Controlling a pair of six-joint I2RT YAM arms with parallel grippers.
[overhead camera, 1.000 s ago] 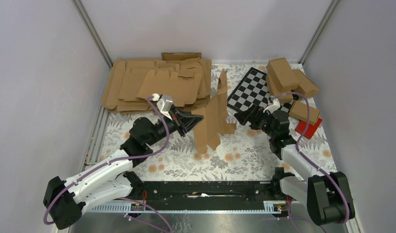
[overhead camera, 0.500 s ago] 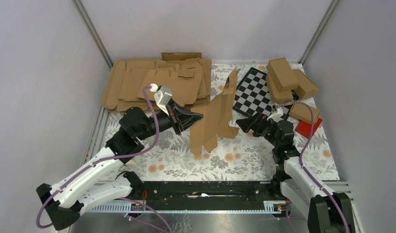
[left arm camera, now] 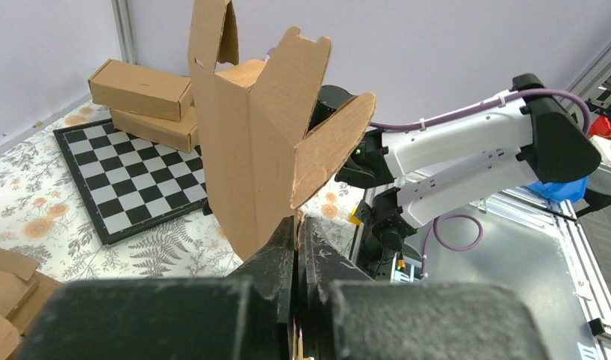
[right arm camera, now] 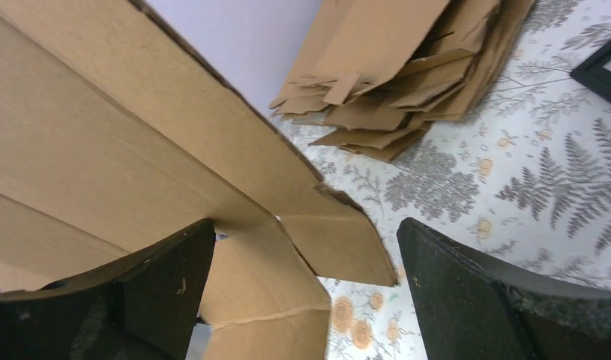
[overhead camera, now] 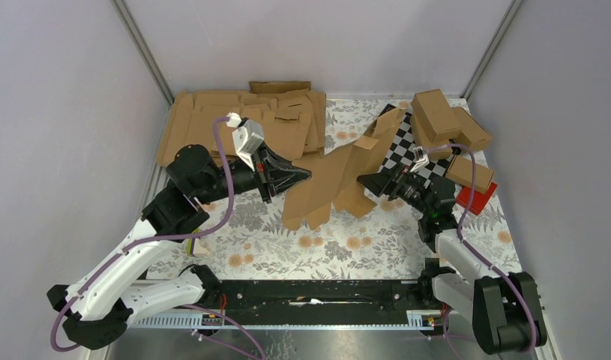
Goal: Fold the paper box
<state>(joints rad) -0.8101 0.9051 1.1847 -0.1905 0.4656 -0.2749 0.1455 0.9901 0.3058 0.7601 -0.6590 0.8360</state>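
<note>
My left gripper (overhead camera: pixel 306 178) is clamped tight on the paper box (overhead camera: pixel 328 180), the 2 fingers pressed together on a lower edge of the cardboard with no gap showing between them. That arm rises from its base, bends at a raised elbow and runs its forearm almost level toward the checkerboard (overhead camera: pixel 411 150), with the wrist camera turned upward. The box is a half-opened brown blank held clear of the table (overhead camera: pixel 272 247) and leaning. In the top view its far end overlaps the checkerboard's left corner, and the rest slants away to the board's near left with several flaps splayed loose. My right gripper (overhead camera: pixel 367 182) sits just at the near edge of the checkerboard and points left at the box. Its 2 fingers are spread as wide as they go, and a flap of the box lies between them without either finger pressing on it, as far as I can tell. The right arm climbs from its base and folds at the elbow, so the forearm reaches back and left. Well to the left of the checkerboard lies the heap of flat blanks (overhead camera: pixel 227 127). On the board's right side are stacked finished cartons (overhead camera: pixel 441 116), with a red block (overhead camera: pixel 478 199) near them.
</note>
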